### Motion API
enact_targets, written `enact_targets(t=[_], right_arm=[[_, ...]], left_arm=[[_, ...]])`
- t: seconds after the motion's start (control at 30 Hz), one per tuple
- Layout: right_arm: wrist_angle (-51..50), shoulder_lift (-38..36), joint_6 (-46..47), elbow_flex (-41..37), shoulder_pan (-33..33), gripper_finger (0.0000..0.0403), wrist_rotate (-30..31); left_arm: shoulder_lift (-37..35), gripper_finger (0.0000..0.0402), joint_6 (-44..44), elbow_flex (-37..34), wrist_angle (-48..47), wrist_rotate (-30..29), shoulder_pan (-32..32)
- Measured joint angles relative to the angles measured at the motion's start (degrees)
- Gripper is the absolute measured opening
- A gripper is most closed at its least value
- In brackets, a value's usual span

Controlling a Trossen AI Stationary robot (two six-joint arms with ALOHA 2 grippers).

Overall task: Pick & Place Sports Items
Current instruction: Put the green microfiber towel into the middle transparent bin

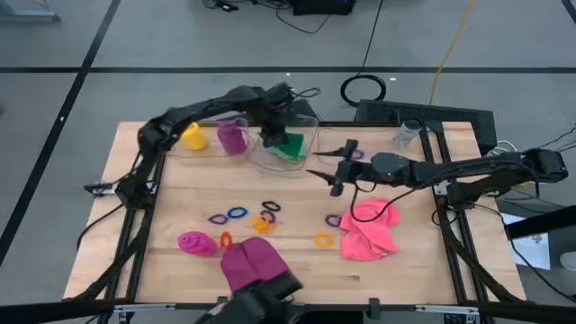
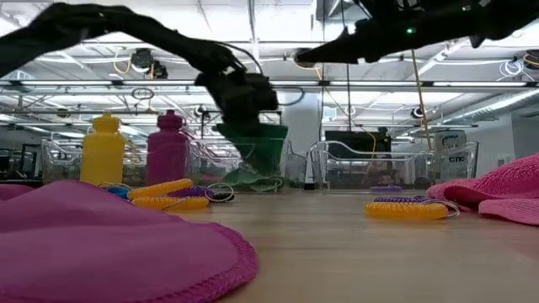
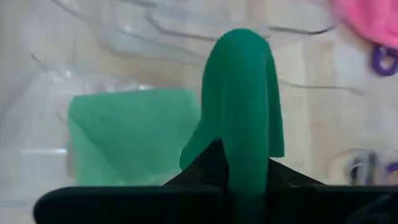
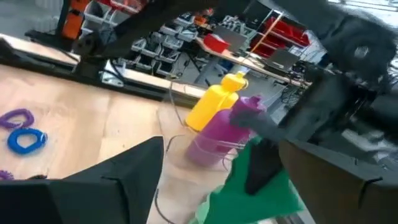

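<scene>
My left gripper (image 1: pixel 273 135) is shut on a green cloth (image 1: pixel 290 147) over a clear bin (image 1: pixel 310 133) at the table's far side. The cloth hangs from the gripper in the low view (image 2: pixel 253 151). My right gripper (image 1: pixel 326 175) is open and empty, above the table just near of that bin. A yellow bottle (image 1: pixel 193 137) and a purple bottle (image 1: pixel 232 137) stand upright in a clear bin (image 1: pixel 209 153). A magenta bottle (image 1: pixel 193 243) lies on its side. A magenta cloth (image 1: pixel 256 264) and a pink cloth (image 1: pixel 369 229) lie on the table, with small rings (image 1: pixel 237 213) between them. My left gripper pinches the green cloth's gathered upper part (image 3: pixel 244 158) between its two fingers, from above, pointing down. The cloth hangs below the fingers, and its lower end (image 3: pixel 130 134) lies on the clear bin's floor.
Several rings lie mid-table: purple (image 1: pixel 217 218), orange (image 1: pixel 261 223), yellow (image 1: pixel 322 239). A clear cup (image 1: pixel 409 133) stands at the far right. A black coil (image 1: pixel 363 88) lies on the floor beyond the table. Bare wood shows along the near right.
</scene>
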Motion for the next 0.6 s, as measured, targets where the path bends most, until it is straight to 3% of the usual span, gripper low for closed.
enact_targets(t=[0.37,0.6], right_arm=[[-1.3,-1.0,0.95,0.0,0.0,0.0247,0.07],[-1.16,-1.0,0.95,0.0,0.0,0.0247,0.06]], left_arm=[[5.31,0.0004,-3.76,1.36,-1.74,-2.9,0.34],[5.32,0.0041,-6.29,1.36,-0.97,-10.35,0.27]])
